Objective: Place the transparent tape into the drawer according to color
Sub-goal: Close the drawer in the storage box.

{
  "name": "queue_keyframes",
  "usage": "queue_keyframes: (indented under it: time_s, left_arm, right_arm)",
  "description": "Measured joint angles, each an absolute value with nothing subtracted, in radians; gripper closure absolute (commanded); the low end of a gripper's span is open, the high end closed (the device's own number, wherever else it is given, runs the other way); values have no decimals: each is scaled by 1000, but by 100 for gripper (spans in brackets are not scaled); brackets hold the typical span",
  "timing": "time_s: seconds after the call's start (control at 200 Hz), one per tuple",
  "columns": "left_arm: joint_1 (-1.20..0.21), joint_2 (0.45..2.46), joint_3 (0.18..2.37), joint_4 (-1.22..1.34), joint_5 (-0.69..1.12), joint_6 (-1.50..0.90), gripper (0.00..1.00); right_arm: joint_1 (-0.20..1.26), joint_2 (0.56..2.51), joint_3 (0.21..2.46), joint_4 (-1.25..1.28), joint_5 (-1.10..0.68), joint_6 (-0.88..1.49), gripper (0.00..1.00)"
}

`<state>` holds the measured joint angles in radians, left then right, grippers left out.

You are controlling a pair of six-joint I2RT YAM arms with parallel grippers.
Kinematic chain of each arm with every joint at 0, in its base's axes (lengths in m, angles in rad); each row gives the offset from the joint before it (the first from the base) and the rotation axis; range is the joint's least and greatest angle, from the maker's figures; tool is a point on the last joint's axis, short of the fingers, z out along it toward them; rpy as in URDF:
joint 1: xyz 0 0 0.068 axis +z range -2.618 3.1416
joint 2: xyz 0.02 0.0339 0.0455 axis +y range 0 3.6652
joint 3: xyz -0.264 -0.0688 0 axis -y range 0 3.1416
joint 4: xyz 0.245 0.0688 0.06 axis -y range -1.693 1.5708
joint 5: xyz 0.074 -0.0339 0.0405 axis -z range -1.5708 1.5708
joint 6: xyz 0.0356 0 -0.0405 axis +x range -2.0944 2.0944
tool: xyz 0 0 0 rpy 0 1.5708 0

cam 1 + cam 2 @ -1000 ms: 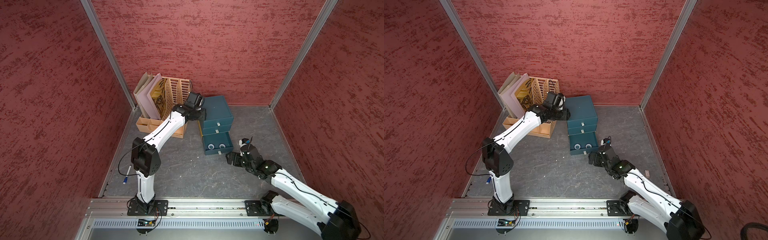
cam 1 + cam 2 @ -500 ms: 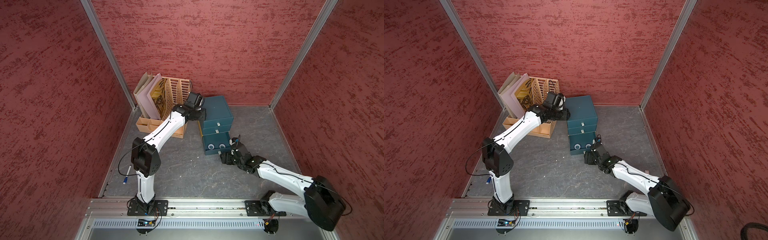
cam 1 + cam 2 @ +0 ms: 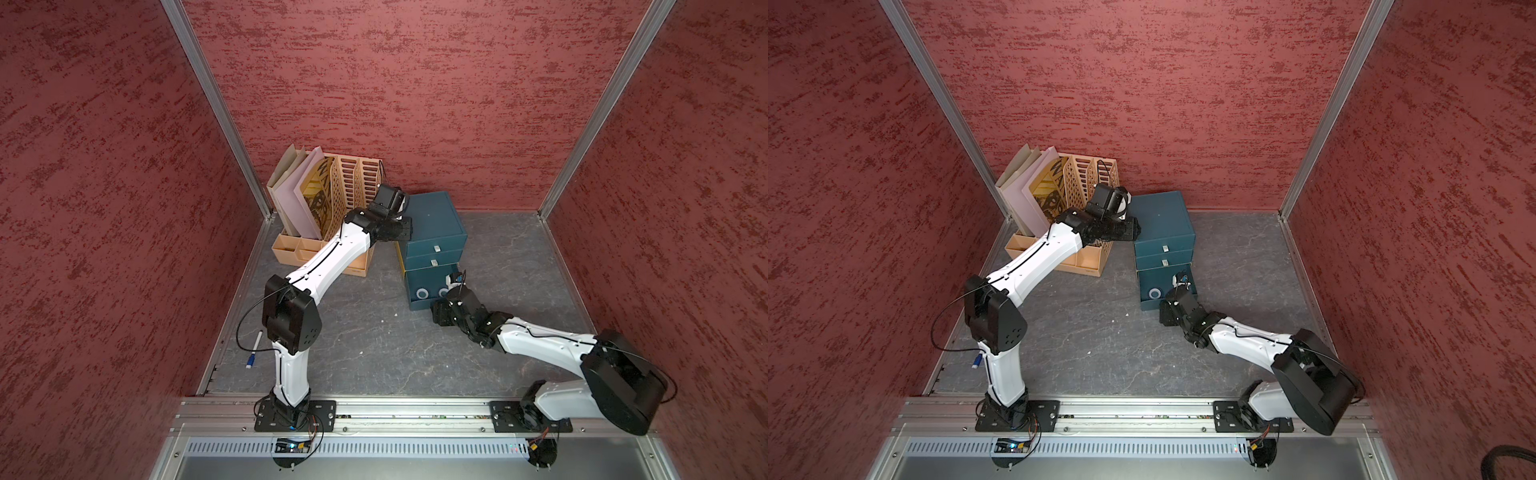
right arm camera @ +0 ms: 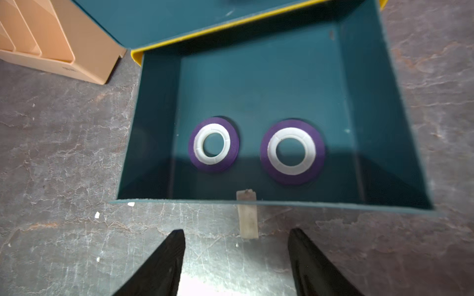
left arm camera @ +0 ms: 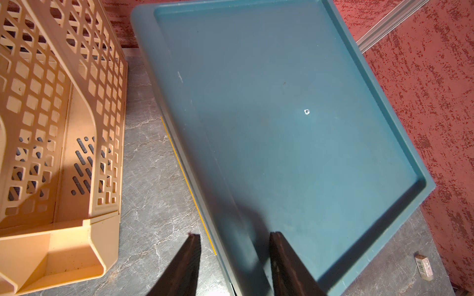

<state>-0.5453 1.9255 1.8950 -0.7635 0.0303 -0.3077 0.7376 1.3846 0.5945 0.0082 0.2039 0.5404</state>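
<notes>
The dark teal drawer chest (image 3: 432, 224) (image 3: 1160, 220) stands at the back, and its bottom drawer (image 4: 154, 128) is pulled out. Two purple tape rolls (image 4: 214, 167) (image 4: 292, 180) with white cores lie flat side by side inside it; in a top view one roll (image 3: 1155, 293) shows. My right gripper (image 4: 237, 230) (image 3: 451, 291) hovers low in front of that drawer, open and empty, with the pale pull tab (image 4: 247, 217) just ahead of its fingertips. My left gripper (image 5: 234, 233) (image 3: 404, 235) is part open at the chest's top left edge (image 5: 230, 205).
A tan slotted file organizer (image 3: 332, 195) (image 5: 64, 128) with folders stands left of the chest, close to my left arm. A blue-capped pen (image 3: 253, 353) lies by the left wall. A small pale block (image 5: 424, 266) lies on the floor by the right wall. The walls enclose the grey floor.
My right arm has swung left to the front of the open bottom drawer, and its jaws have narrowed. The left arm has stayed on the chest.
</notes>
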Motion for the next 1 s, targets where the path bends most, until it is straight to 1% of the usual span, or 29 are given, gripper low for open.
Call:
queue_keyframes:
  time_s: [0.426,0.596,0.997]
  left_arm:
    - [-543,1925,1895,-764,46,-307,53]
    - [-543,1925,1895,-764,47,-307,53]
    - [-542,1925,1895,-767,52,-302,53]
  right_arm:
    - [751,1451,573,117,258,537,32]
    - [752,1504,573,161,274,518,32]
    - [752,1549,595,227,318,462,31]
